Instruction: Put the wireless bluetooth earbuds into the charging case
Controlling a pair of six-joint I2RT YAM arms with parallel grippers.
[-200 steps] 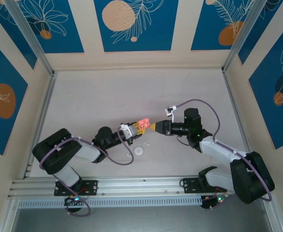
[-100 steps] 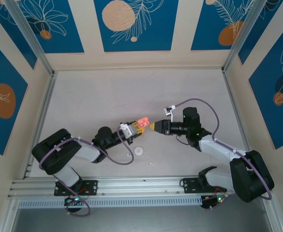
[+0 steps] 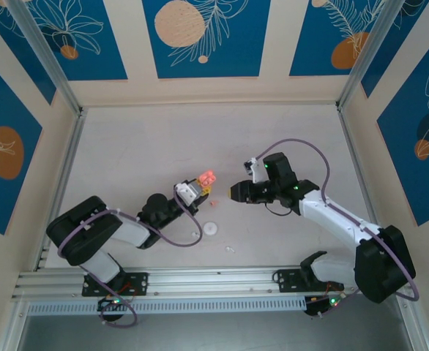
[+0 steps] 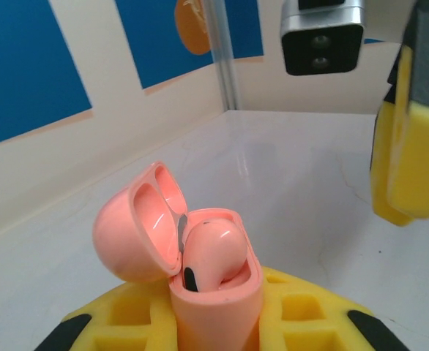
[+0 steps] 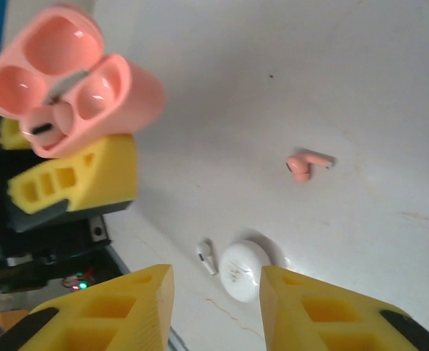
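Left gripper [image 3: 194,191] is clamping the open pink case [image 5: 75,80], one bud [image 4: 213,252] sitting inside; right gripper [image 5: 216,300], jaws partly apart and empty, is hovering over the loose pink bud [image 5: 306,164] on the worktop [image 5: 273,73], which is risking skidding away if pinched off-centre.

pink case [image 5: 68,80] 1 | white case [image 5: 245,270] 1 | earbuds [image 5: 306,162] [image 5: 50,124] [image 5: 207,257] [image 3: 230,249] — 2 pink, 2 white

Salmon-pink case [image 4: 216,311] and earbud [image 5: 306,164], white case [image 5: 245,270], blue walls [image 3: 200,36]
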